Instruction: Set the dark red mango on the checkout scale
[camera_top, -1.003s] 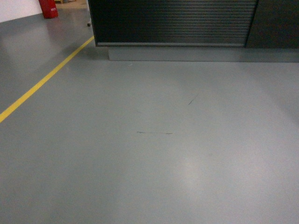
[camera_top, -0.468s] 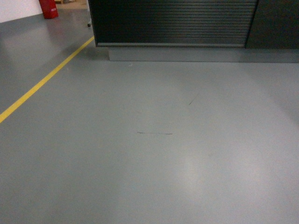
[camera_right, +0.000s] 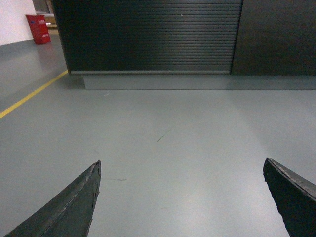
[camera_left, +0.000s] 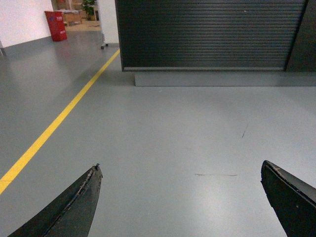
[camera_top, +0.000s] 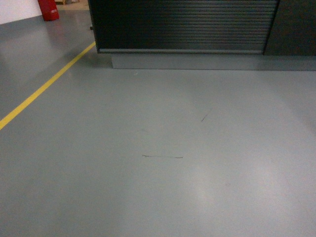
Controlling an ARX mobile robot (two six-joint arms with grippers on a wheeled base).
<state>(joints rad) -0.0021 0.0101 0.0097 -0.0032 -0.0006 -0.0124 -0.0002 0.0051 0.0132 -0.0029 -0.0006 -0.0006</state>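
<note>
Facing the checkout (camera_top: 182, 24) at 12 o'clock: dark ribbed front panel above a grey plinth (camera_top: 197, 61), across bare grey floor (camera_top: 163, 187). Yellow floor line (camera_top: 44, 86) runs at 10 o'clock; red bin (camera_top: 48, 9) at 11. Left gripper (camera_left: 180, 197) fingers spread wide, nothing between. Right gripper (camera_right: 181, 197) likewise wide and unloaded. Mango and scale: not visible in any view.

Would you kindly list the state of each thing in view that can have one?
left gripper: open, empty.
right gripper: open, empty.
checkout: ribbed front ahead across bare floor; its top is out of view.
dark red mango: not in view.
scale: not in view.
</note>
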